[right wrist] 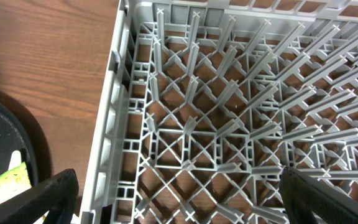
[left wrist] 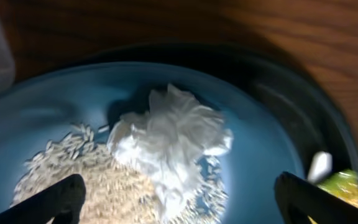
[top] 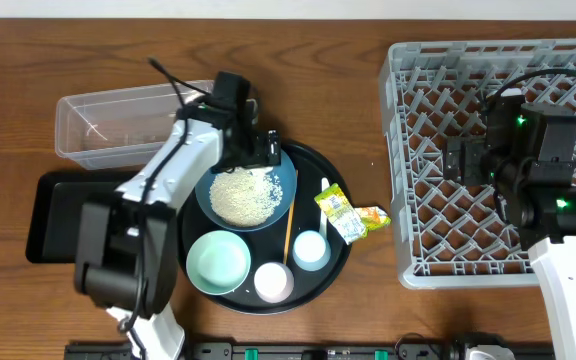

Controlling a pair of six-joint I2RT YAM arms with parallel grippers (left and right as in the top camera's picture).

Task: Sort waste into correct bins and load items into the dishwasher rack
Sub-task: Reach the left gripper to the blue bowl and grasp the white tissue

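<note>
The big dark-blue bowl (top: 280,200) sits on a round black tray and holds a heap of rice (top: 241,196). In the left wrist view a crumpled white scrap (left wrist: 173,140) lies on the rice (left wrist: 92,180) inside the bowl (left wrist: 266,143). My left gripper (top: 264,150) (left wrist: 180,180) hangs open just over the scrap, one finger on either side, touching nothing. The snack wrapper (top: 342,214) (left wrist: 344,183) lies at the tray's right rim. My right gripper (top: 456,160) (right wrist: 179,175) is open and empty above the dishwasher rack (top: 488,48) (right wrist: 114,124).
On the round tray (top: 338,265) stand a mint bowl (top: 218,260), a pink cup (top: 273,282) and a light-blue cup (top: 310,250), with a wooden stick (top: 290,225) and a white utensil (top: 324,186). The clear tub (top: 118,125) and the black rectangular tray (top: 53,215) lie to the left.
</note>
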